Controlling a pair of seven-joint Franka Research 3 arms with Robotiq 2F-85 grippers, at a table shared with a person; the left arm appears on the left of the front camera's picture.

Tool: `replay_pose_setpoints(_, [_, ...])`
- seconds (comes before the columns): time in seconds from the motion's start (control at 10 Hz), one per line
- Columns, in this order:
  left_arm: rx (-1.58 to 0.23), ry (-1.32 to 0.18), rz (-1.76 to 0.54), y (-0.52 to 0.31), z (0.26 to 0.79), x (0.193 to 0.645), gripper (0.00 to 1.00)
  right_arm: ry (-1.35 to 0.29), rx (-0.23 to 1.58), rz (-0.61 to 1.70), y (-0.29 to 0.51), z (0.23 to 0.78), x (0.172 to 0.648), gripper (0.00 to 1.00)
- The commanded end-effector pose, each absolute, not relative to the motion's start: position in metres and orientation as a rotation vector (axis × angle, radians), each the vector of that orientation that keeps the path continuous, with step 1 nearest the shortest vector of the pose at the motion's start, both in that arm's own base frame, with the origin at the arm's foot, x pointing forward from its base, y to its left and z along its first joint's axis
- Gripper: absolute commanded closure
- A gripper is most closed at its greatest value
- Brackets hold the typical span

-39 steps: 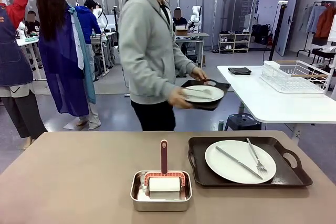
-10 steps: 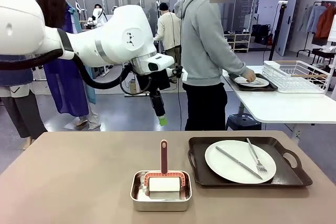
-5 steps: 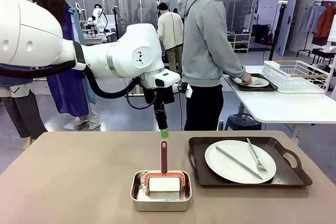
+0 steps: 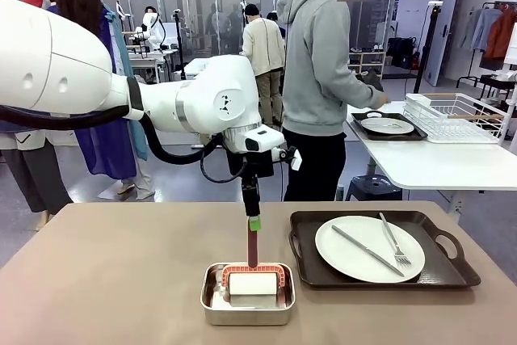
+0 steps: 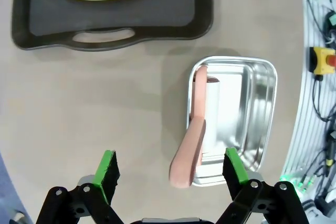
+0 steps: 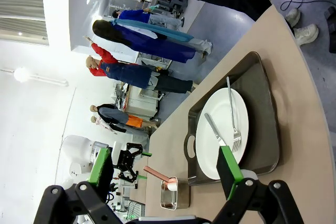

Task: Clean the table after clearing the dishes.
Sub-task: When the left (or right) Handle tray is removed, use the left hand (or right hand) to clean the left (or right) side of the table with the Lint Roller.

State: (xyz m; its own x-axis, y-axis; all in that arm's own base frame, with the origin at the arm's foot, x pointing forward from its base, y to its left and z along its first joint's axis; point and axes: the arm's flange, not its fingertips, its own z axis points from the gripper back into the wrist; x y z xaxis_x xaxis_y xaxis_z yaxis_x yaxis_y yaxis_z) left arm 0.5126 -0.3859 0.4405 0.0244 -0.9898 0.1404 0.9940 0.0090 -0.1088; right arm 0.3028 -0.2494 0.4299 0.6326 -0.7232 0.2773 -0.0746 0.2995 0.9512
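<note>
Dropping since a second ago, my left gripper (image 4: 254, 222) straddles the pink upright handle (image 4: 252, 250) of the white roller (image 4: 253, 283) in the silver rectangular pan (image 4: 212, 306), jaws wide apart. I'd sink lower before squeezing. White round plate (image 4: 369, 248) on its dark tray (image 4: 307, 268) waits right, on the beige-brown table (image 4: 121, 280).

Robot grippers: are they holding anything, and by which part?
Nothing is held. The left gripper stands open at the roller's pink handle, not pinching it; the right gripper is open too.
</note>
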Motion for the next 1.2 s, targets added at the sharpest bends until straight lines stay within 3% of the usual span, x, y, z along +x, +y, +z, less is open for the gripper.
replay_pose_setpoints(0.0, [-0.18, 0.036, -1.59, -0.384, 0.433, 0.503, 0.0, -0.808, 1.211, -0.49, -0.248, 0.433, 0.302, 0.0])
replay_pose_setpoints(0.4, [-0.181, 0.094, -1.586, -0.385, 0.417, 0.498, 0.0, -0.808, 1.211, -0.49, -0.248, 0.433, 0.302, 0.0])
replay_pose_setpoints(0.6, [-0.19, 0.078, -1.586, -0.385, 0.413, 0.496, 0.45, -0.808, 1.211, -0.49, -0.248, 0.433, 0.302, 0.0])
replay_pose_setpoints(0.7, [-0.193, 0.074, -1.584, -0.385, 0.413, 0.497, 0.8, -0.808, 1.211, -0.49, -0.248, 0.433, 0.302, 0.0])
replay_pose_setpoints(0.8, [-0.2, 0.067, -1.58, -0.385, 0.414, 0.497, 1.0, -0.808, 1.211, -0.49, -0.248, 0.433, 0.302, 0.0])
replay_pose_setpoints(1.1, [-0.217, 0.069, -1.566, -0.386, 0.412, 0.496, 0.98, -0.808, 1.211, -0.49, -0.248, 0.433, 0.302, 0.0])
